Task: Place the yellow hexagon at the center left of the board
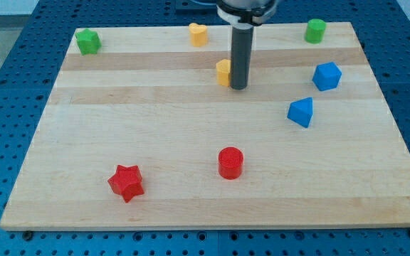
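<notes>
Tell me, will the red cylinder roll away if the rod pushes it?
Probably not: the red cylinder stands upright on its flat end, so it should slide. The board looks smooth, so it may slip easily. It looks squat, so tipping seems unlikely.

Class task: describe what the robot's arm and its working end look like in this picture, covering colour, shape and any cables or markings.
Only the lowest part shows. A black, rounded collar with a pale band sits at the view's top. From it hangs a straight, smooth, dark grey cylindrical rod, ending bluntly at my tip. No cables, labels or markings are visible, and there is no hand.

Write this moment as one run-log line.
my tip: touching yellow hexagon's right side | hexagon: top centre of board | goal: centre left, not reached
</notes>
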`<state>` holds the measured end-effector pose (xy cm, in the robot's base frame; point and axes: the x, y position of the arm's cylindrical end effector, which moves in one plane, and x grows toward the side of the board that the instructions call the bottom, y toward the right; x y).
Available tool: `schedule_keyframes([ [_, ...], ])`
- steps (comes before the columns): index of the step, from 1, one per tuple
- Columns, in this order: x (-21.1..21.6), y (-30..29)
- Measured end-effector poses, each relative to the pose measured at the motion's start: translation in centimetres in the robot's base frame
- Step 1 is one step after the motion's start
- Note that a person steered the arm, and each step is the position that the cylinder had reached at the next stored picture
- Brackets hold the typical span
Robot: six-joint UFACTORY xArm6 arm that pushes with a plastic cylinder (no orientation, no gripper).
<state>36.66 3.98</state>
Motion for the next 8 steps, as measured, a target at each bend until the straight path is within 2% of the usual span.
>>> schedule_keyframes([
  [2,-1.2,5.2],
  [3,-3.8,5.0],
  [4,-4.7,-0.3],
  [6,-2.4,-17.7],
  [7,-2.4,-19.3],
  [8,-2.7,-14.7],
])
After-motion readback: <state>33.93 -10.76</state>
